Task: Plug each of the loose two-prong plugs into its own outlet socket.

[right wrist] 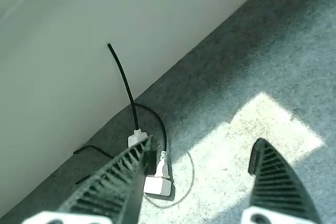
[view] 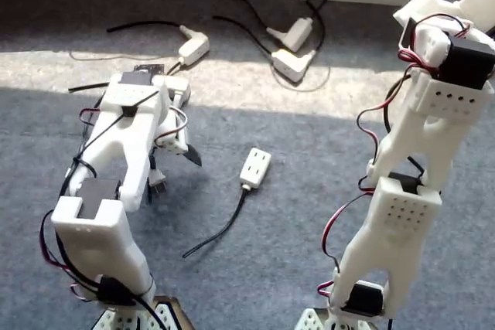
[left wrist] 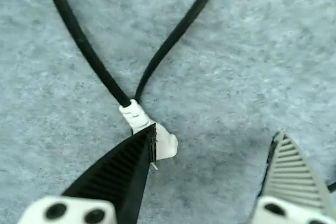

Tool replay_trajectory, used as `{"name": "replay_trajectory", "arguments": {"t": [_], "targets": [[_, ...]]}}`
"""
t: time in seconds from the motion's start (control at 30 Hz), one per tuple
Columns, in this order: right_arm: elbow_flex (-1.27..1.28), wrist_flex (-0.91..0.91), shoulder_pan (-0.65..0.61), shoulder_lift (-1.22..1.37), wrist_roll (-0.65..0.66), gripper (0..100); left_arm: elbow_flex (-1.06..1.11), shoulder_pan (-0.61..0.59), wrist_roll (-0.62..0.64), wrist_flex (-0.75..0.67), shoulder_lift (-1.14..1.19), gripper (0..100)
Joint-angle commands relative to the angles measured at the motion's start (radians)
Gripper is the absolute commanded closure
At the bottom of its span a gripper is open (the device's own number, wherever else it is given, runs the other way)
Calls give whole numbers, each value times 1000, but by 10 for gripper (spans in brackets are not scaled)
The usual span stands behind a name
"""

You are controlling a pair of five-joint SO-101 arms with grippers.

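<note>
Held left claw wide open, empty, low beside a white plug, likely ready to grab it. Held right claw open and empty up high, out of the way.

Grey carpet fuzzy, matt; outlet socket smooth white plastic.

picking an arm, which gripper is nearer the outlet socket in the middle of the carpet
Left. The left gripper is low, just beside the outlet socket; the right gripper is raised high, far from it.
</note>
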Motion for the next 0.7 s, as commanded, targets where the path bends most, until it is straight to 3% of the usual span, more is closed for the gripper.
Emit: {"name": "replay_trajectory", "arguments": {"t": [0.0, 0.33, 0.67], "targets": [[-35, -8, 2, -5, 11, 723, 27, 48, 18, -74, -7, 663], [-35, -8, -1, -5, 11, 723, 105, -7, 55, -124, -12, 663], [-35, -8, -4, -5, 8, 723, -10, -130, -75, 107, -19, 663]]}}
